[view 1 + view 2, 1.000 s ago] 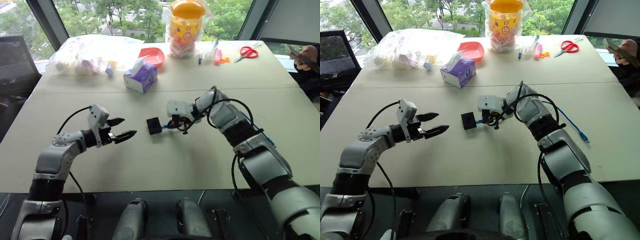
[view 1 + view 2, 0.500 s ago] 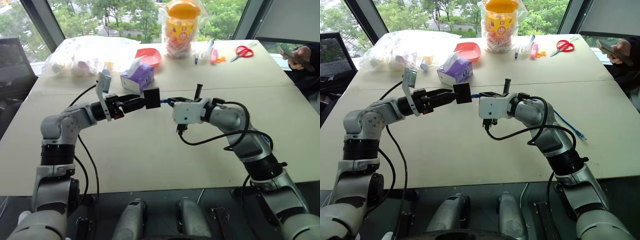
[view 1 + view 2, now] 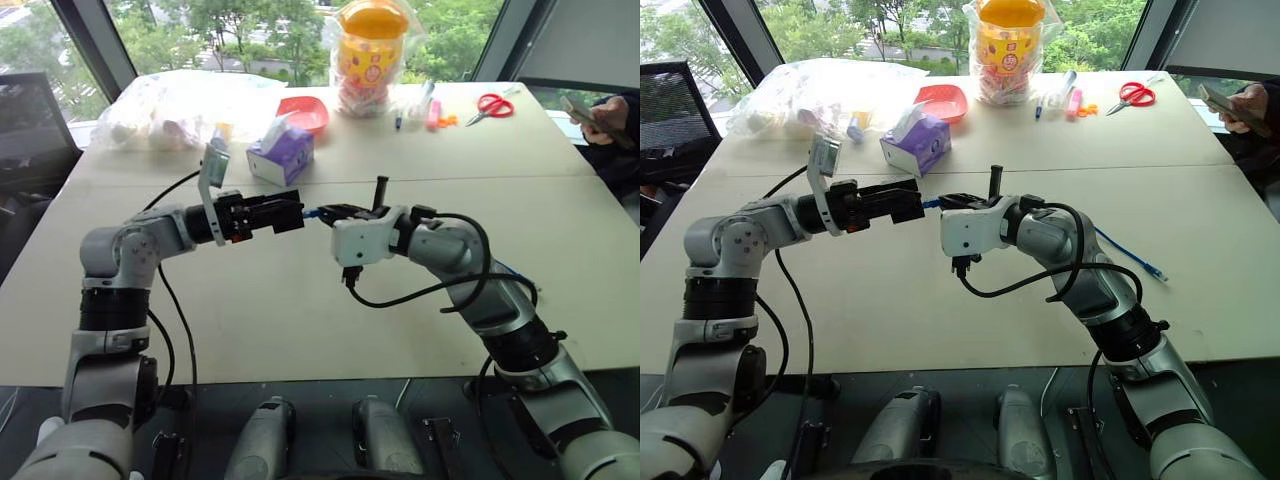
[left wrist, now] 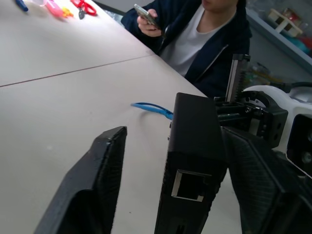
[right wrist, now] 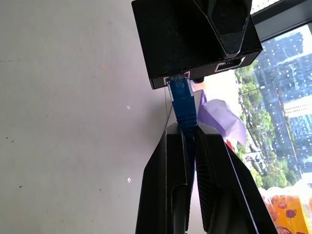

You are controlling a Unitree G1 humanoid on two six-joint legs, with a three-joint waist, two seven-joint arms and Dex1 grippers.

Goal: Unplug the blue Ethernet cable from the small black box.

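The small black box (image 4: 195, 146) hangs in the air above the table's middle, between the fingers of my left gripper (image 3: 290, 212). One finger (image 4: 258, 185) lies against the box, and a gap separates it from the other finger (image 4: 97, 190). The blue Ethernet cable (image 5: 183, 100) is plugged into a port in the box's side. My right gripper (image 3: 335, 211) is shut on the cable just behind the plug. The rest of the blue cord (image 3: 1130, 258) trails over the table to the right.
At the back of the table (image 3: 300, 310) stand a purple tissue box (image 3: 283, 152), a red bowl (image 3: 305, 112), a clear bag of small items (image 3: 170, 105) and a yellow jar (image 3: 370, 50). Red scissors (image 3: 497, 103) and pens (image 3: 430, 108) lie back right. A person (image 4: 204, 34) with a phone sits at the far right.
My right gripper has lifted the cable and the box off the table. The left gripper has risen to the box, and its fingers have narrowed around it.
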